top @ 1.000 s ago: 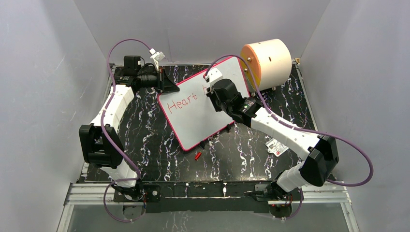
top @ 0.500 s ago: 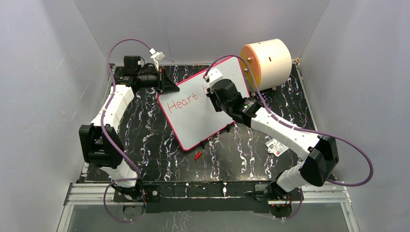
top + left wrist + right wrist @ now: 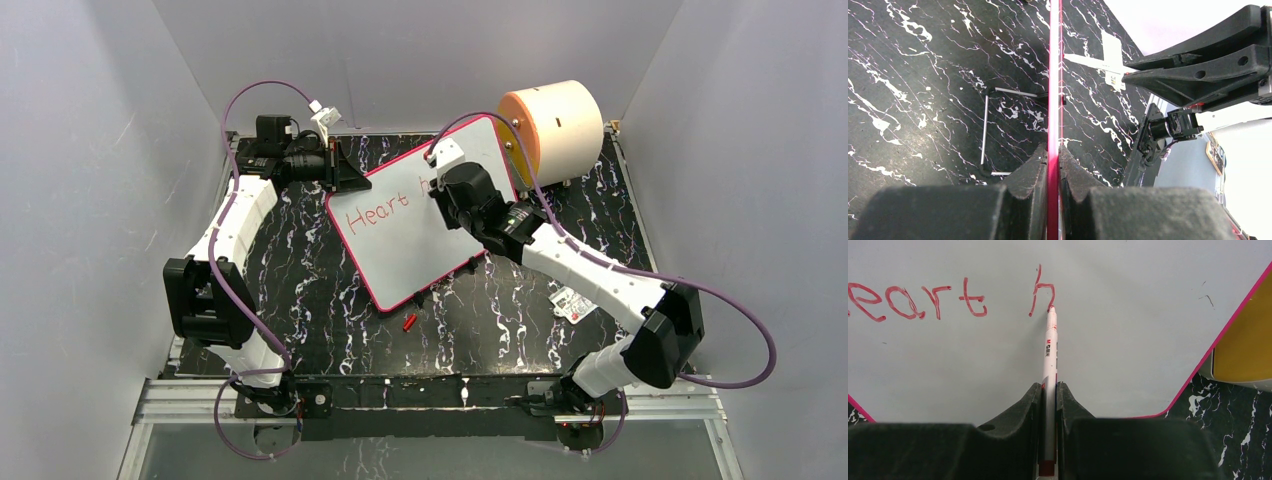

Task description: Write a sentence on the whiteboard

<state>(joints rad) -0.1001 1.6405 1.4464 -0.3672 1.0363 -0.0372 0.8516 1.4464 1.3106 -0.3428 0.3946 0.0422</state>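
Grip at the left has not shifted: the left end effector stays clamped on the thin pink-red rim of the large white rectangular whiteboard. It steadies the board over the middle of the black marbled tabletop, and the left wrist view sees the board edge-on. Across the board, the red handwritten sentence reads "Heart". A lower-case "h" now shows clear beside it, where a second ago the right arm partly hid it. The right end effector, closed on a slim white marker with a red tip, has risen slightly. The tip rests at the foot of the h's second leg. I judge that letter finished and the second word barely begun, with most of the writing still ahead.
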